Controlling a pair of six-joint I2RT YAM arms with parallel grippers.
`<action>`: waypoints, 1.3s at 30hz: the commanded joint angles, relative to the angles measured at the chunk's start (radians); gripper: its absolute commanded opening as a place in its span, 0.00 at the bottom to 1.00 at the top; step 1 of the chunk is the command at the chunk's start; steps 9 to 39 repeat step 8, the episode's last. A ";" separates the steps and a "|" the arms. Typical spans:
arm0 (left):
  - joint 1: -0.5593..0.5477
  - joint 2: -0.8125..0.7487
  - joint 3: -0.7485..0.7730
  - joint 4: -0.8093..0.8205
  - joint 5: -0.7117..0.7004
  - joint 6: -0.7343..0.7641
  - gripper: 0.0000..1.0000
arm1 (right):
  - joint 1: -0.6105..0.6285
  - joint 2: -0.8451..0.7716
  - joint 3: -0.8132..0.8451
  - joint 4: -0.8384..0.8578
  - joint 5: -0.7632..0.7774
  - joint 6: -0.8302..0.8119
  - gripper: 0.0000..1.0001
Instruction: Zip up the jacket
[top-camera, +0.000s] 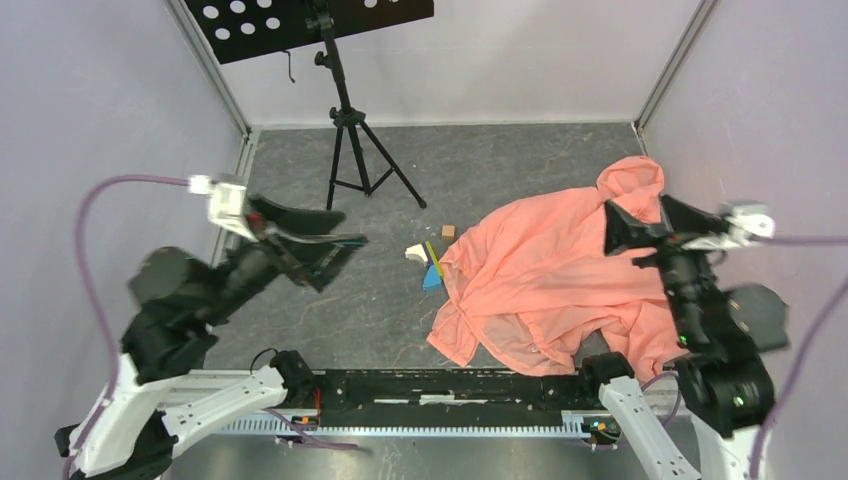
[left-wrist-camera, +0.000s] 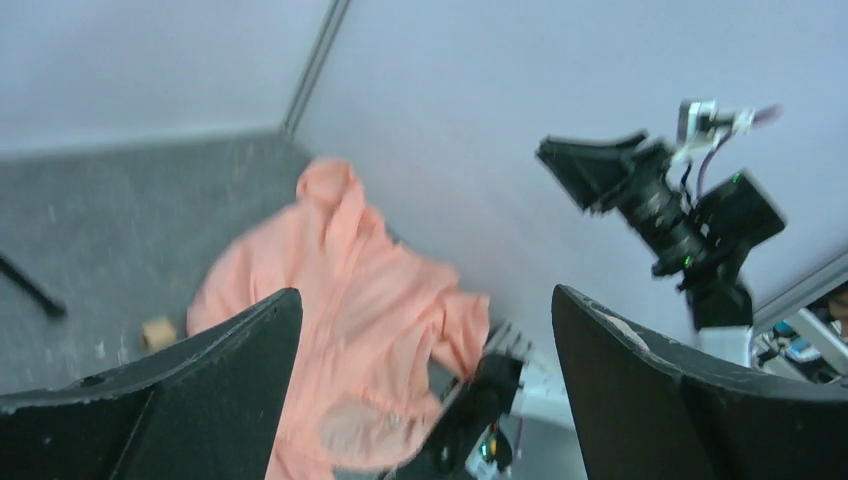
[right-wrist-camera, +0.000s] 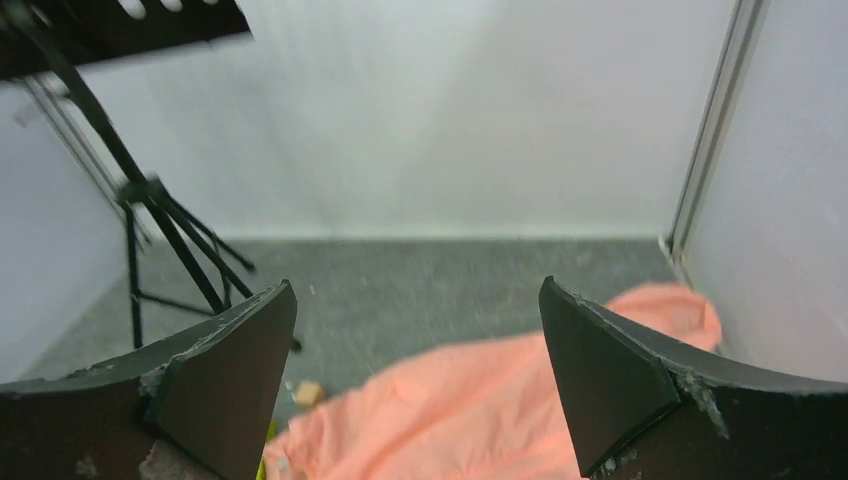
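The salmon-orange jacket (top-camera: 555, 275) lies crumpled on the grey floor at the right, hood toward the back right corner. It also shows in the left wrist view (left-wrist-camera: 340, 310) and in the right wrist view (right-wrist-camera: 480, 415). My left gripper (top-camera: 335, 232) is open and empty, raised at the left, well apart from the jacket, pointing toward it. My right gripper (top-camera: 630, 222) is open and empty, held above the jacket's hood end. The zipper line is not clearly visible.
A black music stand (top-camera: 345, 115) stands at the back left. A small wooden block (top-camera: 448, 231) and white, yellow and blue pieces (top-camera: 428, 265) lie just left of the jacket. Pale walls enclose the area. The arms' base rail (top-camera: 440, 395) runs along the near edge.
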 joint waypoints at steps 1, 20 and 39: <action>-0.005 -0.001 0.202 -0.139 -0.026 0.176 1.00 | 0.002 -0.050 0.109 -0.042 -0.006 0.004 0.98; -0.004 -0.056 0.263 -0.109 -0.093 0.263 1.00 | 0.002 -0.114 0.135 -0.003 0.002 -0.048 0.98; -0.004 -0.056 0.263 -0.109 -0.093 0.263 1.00 | 0.002 -0.114 0.135 -0.003 0.002 -0.048 0.98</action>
